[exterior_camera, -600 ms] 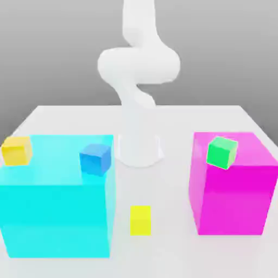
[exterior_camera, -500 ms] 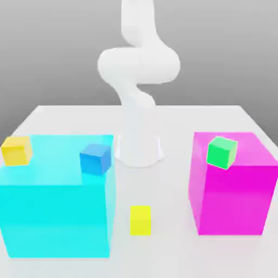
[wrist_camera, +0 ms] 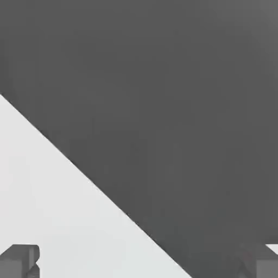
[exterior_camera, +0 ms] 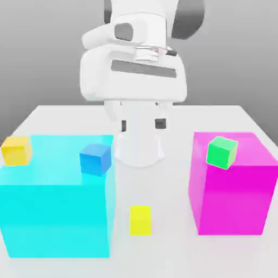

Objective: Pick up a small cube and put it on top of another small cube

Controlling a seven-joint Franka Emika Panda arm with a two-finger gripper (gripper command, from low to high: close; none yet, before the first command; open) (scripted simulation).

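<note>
Seen from the exterior view, the jaws hung high over the surface w/ fingertips spread wide and nothing between them. Farthest toward that view's left of the jaws, a golden cube sat on the left edge of the cyan block's top; not a task item. Closer in, still left of the jaws and lower, the blue cube sat on the same block's top near its right edge, so the stacking spot lay close to a drop-off. The yellow cube lay almost straight below the jaws but well nearer the camera, flat on the surface, approx. squared to the view, no long axis to favour. It stood in the open lane between the two big blocks, touching neither, so there looked to be room for a straight descent. The coming move probably needed travel forward, then down. Right of the jaws, the magenta block carried a green cube, well apart from the lane.
</note>
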